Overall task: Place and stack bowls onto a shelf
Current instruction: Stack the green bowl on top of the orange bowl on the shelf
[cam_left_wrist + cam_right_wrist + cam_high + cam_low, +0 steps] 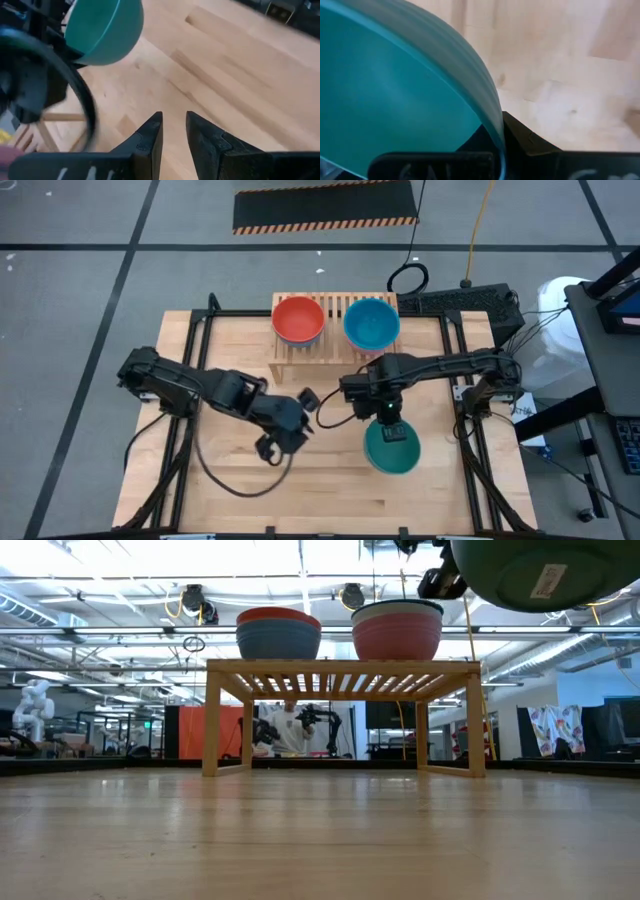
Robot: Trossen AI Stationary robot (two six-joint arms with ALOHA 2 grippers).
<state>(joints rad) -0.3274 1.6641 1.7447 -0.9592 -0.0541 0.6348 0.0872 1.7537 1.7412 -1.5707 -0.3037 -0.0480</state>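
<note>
The teal green bowl (392,448) hangs in my right gripper (388,428) above the table's right middle. The low view shows the teal bowl (545,575) high above the tabletop. The light-wood shelf (335,308) stands at the far edge on its legs. It carries two stacks: a red bowl (298,320) nested in a blue one (278,640), and a blue bowl (371,323) nested above a pink one (397,635). My left gripper (285,428) hovers near the table's middle, narrowly open and empty (174,122). The white bowl cannot be made out. My right gripper holds the teal bowl by its rim (495,127) on the far side, coming from above. One finger (530,145) is outside the wall and the other is inside, behind the wall. The bowl is lifted clear of the table, hanging from the fingers.
Bare wooden tabletop (300,490) spreads under and in front of both arms. A black frame rail (200,330) borders the table. Cables and a black box (470,300) lie beyond the shelf's right end. A person shows far off in the room (290,730).
</note>
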